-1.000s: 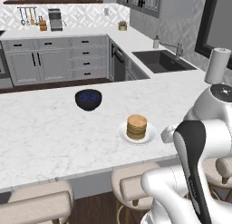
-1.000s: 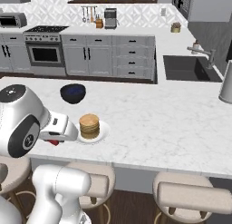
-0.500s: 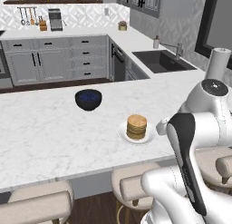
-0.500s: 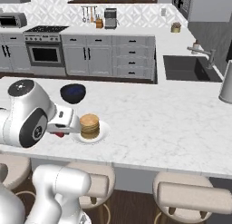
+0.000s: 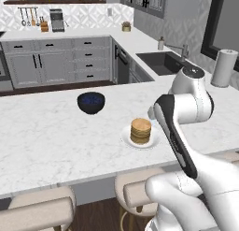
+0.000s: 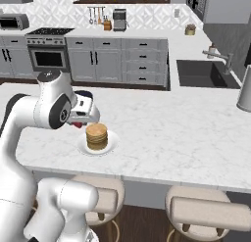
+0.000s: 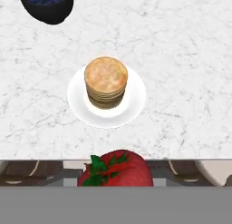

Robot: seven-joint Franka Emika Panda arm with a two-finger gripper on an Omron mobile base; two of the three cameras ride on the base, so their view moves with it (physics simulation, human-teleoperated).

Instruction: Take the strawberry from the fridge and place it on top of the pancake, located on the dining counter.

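Red strawberry sits pinched in the gripper, carried above the dining counter for placing; the pancake lies toward 12 o'clock in the hand view.

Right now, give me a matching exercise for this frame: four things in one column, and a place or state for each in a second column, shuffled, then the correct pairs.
Things:
1. strawberry
2. pancake
3. bowl
4. paper towel roll

Places or states:
A. upright at the far right of the counter
B. stacked on a white plate
C. held at the gripper, not yet over the stack
D. dark blue, standing alone beyond the plate

Pairs: 1-C, 2-B, 3-D, 4-A
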